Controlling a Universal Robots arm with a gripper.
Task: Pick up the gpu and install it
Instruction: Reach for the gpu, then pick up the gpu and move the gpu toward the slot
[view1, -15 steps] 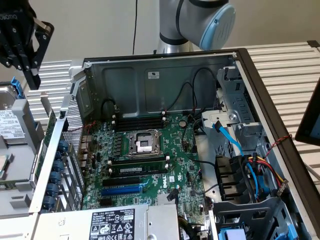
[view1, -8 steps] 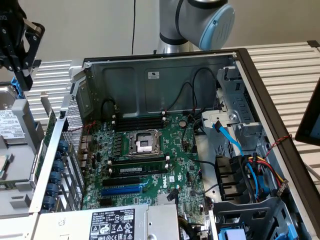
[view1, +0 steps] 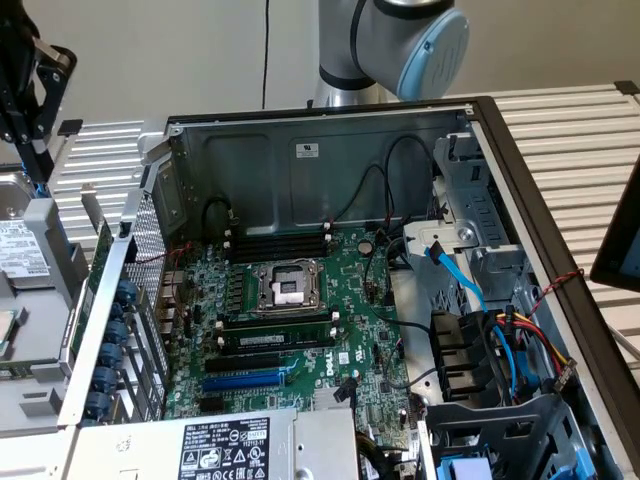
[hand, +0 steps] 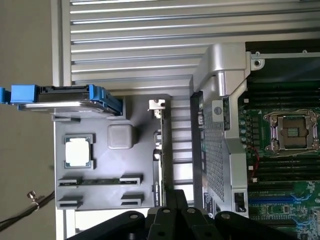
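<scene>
The gpu (view1: 101, 262) stands on edge in a grey parts tray (view1: 30, 400), just beside the open computer case (view1: 480, 110), at the exterior view's left. In the wrist view, the gripper (hand: 175, 200) hovers over the card's end, jaws fully closed and empty. Descending closed would likely strike the card. The nearby case wall (hand: 215, 100) could snag a finger.

The gpu (view1: 100, 262) stands on edge at the exterior view's left, between the grey holder tray (view1: 40, 300) and the perforated rear panel of the open case (view1: 150, 300). From there I see it as a thin green strip. In my wrist view the gpu (hand: 164, 145) appears edge-on, its silver bracket tab at one end. It is not installed.
</scene>
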